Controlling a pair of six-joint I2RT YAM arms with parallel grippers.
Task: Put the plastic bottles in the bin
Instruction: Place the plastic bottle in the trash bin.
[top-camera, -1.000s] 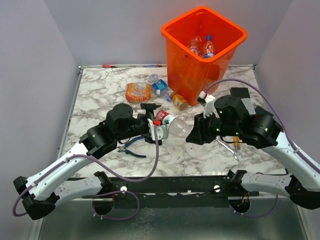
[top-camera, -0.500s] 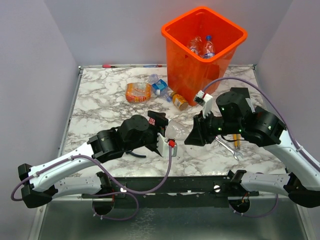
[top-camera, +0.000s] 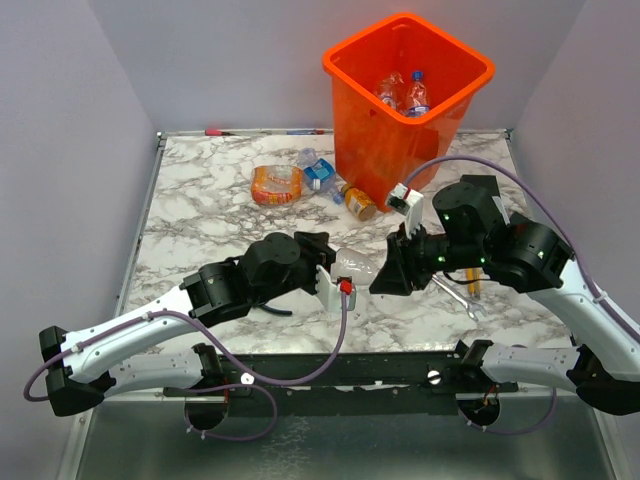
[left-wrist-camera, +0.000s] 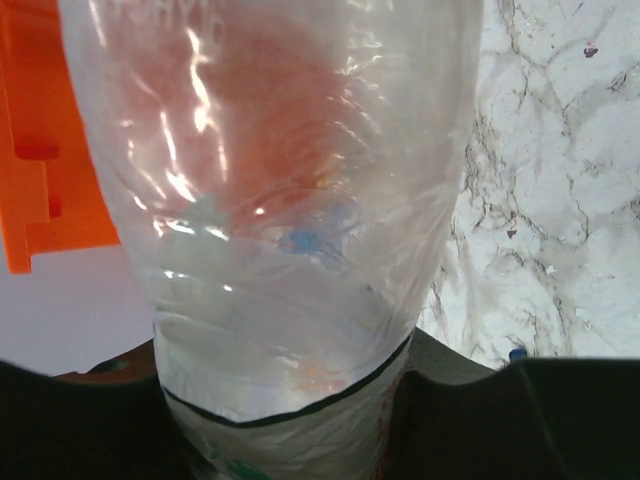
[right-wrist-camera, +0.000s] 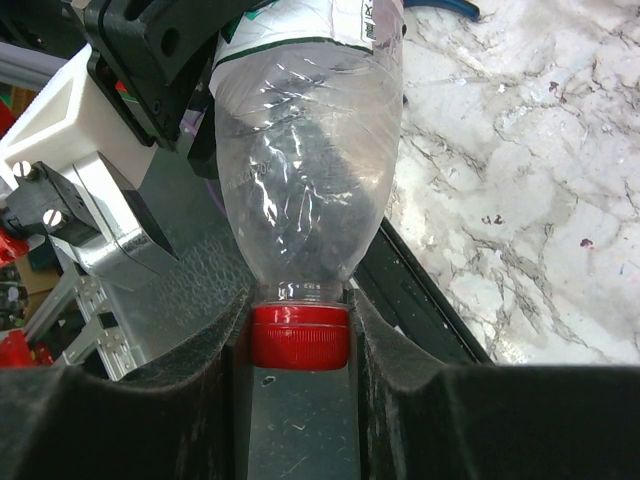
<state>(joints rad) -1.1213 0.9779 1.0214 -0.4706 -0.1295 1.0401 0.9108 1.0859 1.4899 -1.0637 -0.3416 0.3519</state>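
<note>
A clear crushed plastic bottle (top-camera: 356, 265) with a red cap (right-wrist-camera: 300, 335) hangs level above the table between my two grippers. My right gripper (top-camera: 388, 272) (right-wrist-camera: 300, 335) is shut on the cap and neck. My left gripper (top-camera: 334, 272) (left-wrist-camera: 290, 430) has its pads pressed against both sides of the labelled base end, which fills the left wrist view (left-wrist-camera: 280, 200). The orange bin (top-camera: 350, 70) stands at the far side, with two bottles (top-camera: 403, 93) inside. On the table left of the bin lie three more bottles: an orange-labelled one (top-camera: 276, 184), a blue-labelled one (top-camera: 315, 170) and a brownish one (top-camera: 357, 202).
A steel wrench (top-camera: 458, 298) lies under my right arm, beside a yellow-handled tool (top-camera: 473, 288). The blue-handled pliers (top-camera: 272, 310) peek out from under my left arm. A thin red tool (top-camera: 225, 131) lies along the table's back edge. Grey walls close in both sides.
My left gripper closed on the base end. My right gripper kept its hold on the cap and barely moved.
</note>
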